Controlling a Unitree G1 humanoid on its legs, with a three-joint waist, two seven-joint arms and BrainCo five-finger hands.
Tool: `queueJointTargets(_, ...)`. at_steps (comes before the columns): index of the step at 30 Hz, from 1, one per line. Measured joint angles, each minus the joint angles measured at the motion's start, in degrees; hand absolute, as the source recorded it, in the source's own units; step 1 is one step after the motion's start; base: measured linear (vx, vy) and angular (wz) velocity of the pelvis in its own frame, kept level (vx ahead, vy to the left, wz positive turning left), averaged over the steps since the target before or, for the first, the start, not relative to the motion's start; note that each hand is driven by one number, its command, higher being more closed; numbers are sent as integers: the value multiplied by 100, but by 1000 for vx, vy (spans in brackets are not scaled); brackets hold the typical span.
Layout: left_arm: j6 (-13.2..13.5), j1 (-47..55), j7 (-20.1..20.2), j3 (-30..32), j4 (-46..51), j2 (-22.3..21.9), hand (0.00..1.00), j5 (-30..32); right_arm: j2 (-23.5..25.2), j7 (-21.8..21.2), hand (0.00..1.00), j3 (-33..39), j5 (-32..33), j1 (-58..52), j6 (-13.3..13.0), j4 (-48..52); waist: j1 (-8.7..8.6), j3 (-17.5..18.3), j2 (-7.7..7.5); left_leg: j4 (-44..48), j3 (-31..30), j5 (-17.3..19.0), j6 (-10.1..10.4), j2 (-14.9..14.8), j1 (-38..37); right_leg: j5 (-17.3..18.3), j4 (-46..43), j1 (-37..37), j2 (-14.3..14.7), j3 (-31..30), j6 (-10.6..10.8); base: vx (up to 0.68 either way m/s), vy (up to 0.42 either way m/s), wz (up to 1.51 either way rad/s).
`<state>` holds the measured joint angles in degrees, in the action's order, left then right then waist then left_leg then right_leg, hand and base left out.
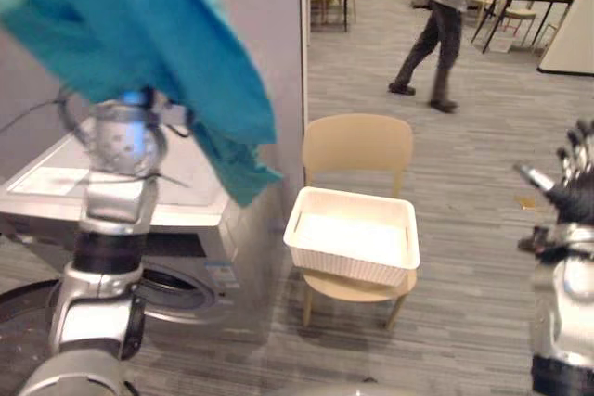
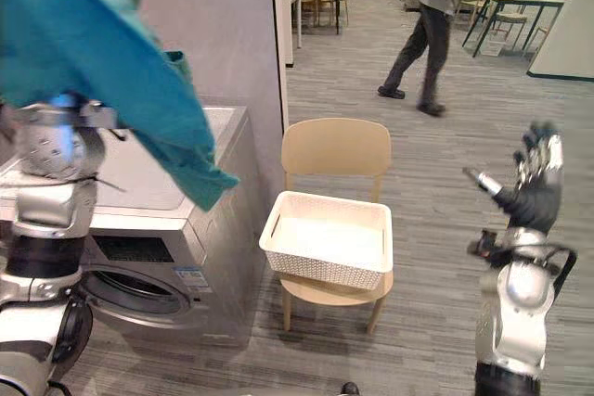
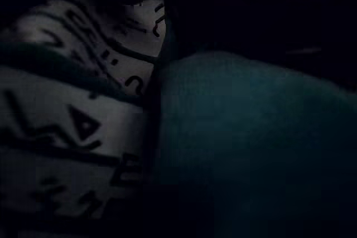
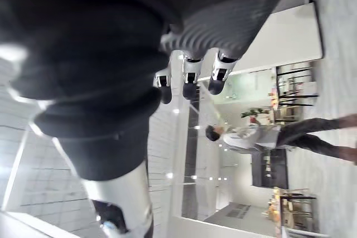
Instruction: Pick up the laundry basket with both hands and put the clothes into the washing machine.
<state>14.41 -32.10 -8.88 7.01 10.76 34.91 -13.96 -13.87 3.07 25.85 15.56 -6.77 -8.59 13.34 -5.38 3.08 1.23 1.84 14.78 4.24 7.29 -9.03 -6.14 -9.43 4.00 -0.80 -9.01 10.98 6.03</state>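
While the teal garment (image 1: 186,62) hangs over the washing machine (image 1: 200,183)
Lower it toward the door (image 2: 125,294); left hand's grip under the cloth can't be told, right hand (image 2: 536,194) spread, empty.

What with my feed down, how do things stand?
Left arm raised, teal garment draped over its end, by washing machine. Right hand open, empty. Basket empty on chair. Person walking behind, well clear.
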Motion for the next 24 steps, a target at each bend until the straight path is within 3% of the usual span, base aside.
queueJointTargets(5,184,1388,-15,1233,425,-34,100,16,917,-270,0,-423,-46,-1091,-1,-89,69,49,176,0,-104,7,-1,2,-34,24,10,103,-14,93,11,-1,-1,11)
queueJointTargets(7,188,1925,-9,1574,477,-289,100,71,1181,-336,0,-613,-201,-1318,5,-401,142,26,185,7,-174,5,6,3,-44,34,18,167,-22,157,19,-10,-5,16)
queueJointTargets(9,206,2514,9,1871,534,-782,100,-47,1377,-336,0,-837,-604,-1424,23,-711,204,2,185,7,-232,13,-8,4,-59,57,19,227,-29,193,25,-11,-3,16)
queueJointTargets(11,205,3402,-1,1962,766,-1774,100,-185,1594,-382,0,-1170,-667,-1574,22,-1224,319,-39,175,3,-342,28,-28,3,-65,104,14,315,-42,287,41,-10,-6,24)
queueJointTargets(12,203,3671,7,1955,858,-2044,100,-200,1649,-429,0,-1271,-664,-1620,23,-1364,323,-66,182,4,-382,29,-29,3,-67,125,10,342,-45,308,53,4,-7,24)
queueJointTargets(13,193,4449,12,1915,1150,-2754,100,-356,1779,-517,0,-1537,-644,-1706,27,-1749,383,-111,143,16,-424,34,-39,-4,-84,160,-11,383,-43,338,55,14,-5,18)
queueJointTargets(16,84,5651,97,1311,1284,-3773,100,-610,1905,-721,0,-1869,-471,-1912,44,-2523,514,-308,76,120,-643,102,-76,-2,-160,300,-104,620,-78,526,100,25,-2,36)
queueJointTargets(18,-26,6408,175,553,1250,-4113,100,-730,1907,-842,0,-1963,-415,-1908,80,-3397,582,-403,43,291,-939,206,-69,2,-92,481,-251,775,-113,753,153,15,6,78)
queueJointTargets(21,-178,6729,555,-581,652,-4074,100,-977,1659,-807,0,-1966,-321,-1497,153,-4687,632,-476,28,555,-1430,255,-101,34,289,688,-407,808,-133,1110,215,11,-10,89)
queueJointTargets(24,-539,6644,954,-1345,62,-3897,100,-1143,1255,-547,0,-1993,-286,-753,234,-5895,638,-700,44,690,-1988,150,-66,112,517,909,-799,841,-223,1632,210,-13,-41,82)
